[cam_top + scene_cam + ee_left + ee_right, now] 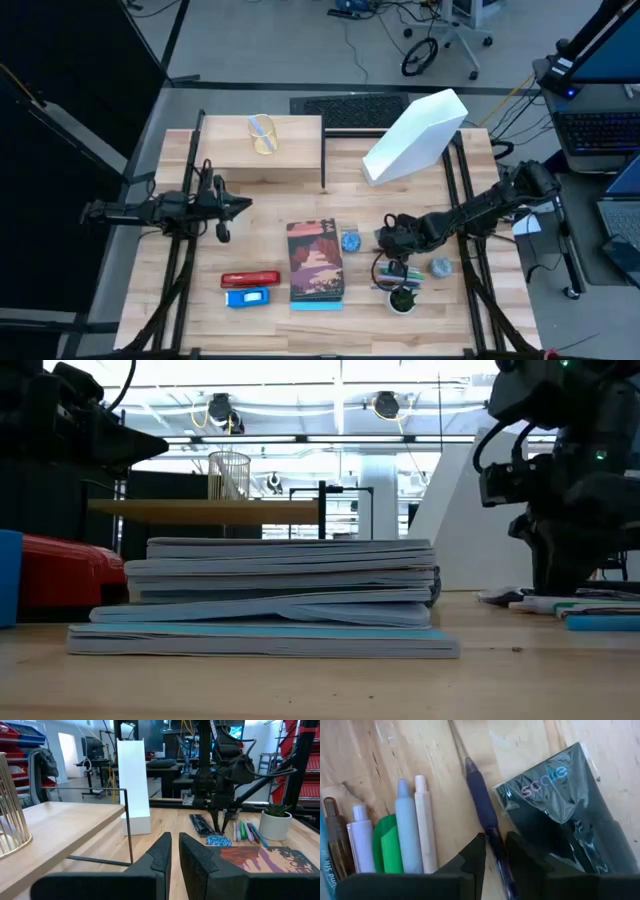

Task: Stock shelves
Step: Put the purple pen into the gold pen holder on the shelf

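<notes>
High view: the plank shelf (262,160) sits at 11 o'clock on the table (270,320), a wire cup (263,134) on top. The white file holder (415,135) lies tilted at 1 o'clock, just beside the shelf's end. The left gripper (243,205) hovers at 9 o'clock, off the objects. The right gripper (384,238) is low at 4 o'clock, over the pens (398,270), near a small potted plant (402,299). A stack of books (315,262) occupies 6 o'clock, with a red stapler (250,279) and a blue box (249,297) at 7 o'clock.

Low view: the books fill the foreground; shelf and wire cup stand behind them, the file holder at 3 o'clock.

Left wrist view: left fingers (159,855) stand narrow — a thin gap, nothing between them.

Right wrist view: right fingers (468,862) are closed narrow on a dark blue pen (483,807), beside a black packet (565,815) — 6 other pens lie alongside.
</notes>
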Robot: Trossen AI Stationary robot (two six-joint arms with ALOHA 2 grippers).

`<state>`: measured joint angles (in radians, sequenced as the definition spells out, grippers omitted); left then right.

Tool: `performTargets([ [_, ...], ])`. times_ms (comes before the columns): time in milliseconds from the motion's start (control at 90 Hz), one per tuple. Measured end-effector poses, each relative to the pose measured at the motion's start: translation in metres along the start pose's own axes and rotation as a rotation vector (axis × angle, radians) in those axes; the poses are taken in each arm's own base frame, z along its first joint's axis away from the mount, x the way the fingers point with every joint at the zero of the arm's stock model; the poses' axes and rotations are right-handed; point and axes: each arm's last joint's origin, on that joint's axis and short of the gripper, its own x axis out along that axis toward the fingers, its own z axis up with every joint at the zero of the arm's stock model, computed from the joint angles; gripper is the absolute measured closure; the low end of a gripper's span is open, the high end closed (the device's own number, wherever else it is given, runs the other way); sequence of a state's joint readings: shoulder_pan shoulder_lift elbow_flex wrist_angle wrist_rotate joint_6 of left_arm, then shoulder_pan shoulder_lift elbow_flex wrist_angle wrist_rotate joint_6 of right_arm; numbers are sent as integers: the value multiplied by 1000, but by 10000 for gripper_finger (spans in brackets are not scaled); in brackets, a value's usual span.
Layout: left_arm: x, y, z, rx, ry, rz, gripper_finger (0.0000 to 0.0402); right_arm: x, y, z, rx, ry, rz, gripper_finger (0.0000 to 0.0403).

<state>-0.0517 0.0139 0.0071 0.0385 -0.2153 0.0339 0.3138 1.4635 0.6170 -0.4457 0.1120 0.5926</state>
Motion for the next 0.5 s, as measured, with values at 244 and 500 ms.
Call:
performTargets([
  [244, 0, 0, 0, 0, 0, 0, 379, 8, 1, 0, 48, 19, 24, 392],
  [500, 0, 0, 0, 0, 1, 0, 379, -3, -3, 8, 119, -20, 70, 400],
])
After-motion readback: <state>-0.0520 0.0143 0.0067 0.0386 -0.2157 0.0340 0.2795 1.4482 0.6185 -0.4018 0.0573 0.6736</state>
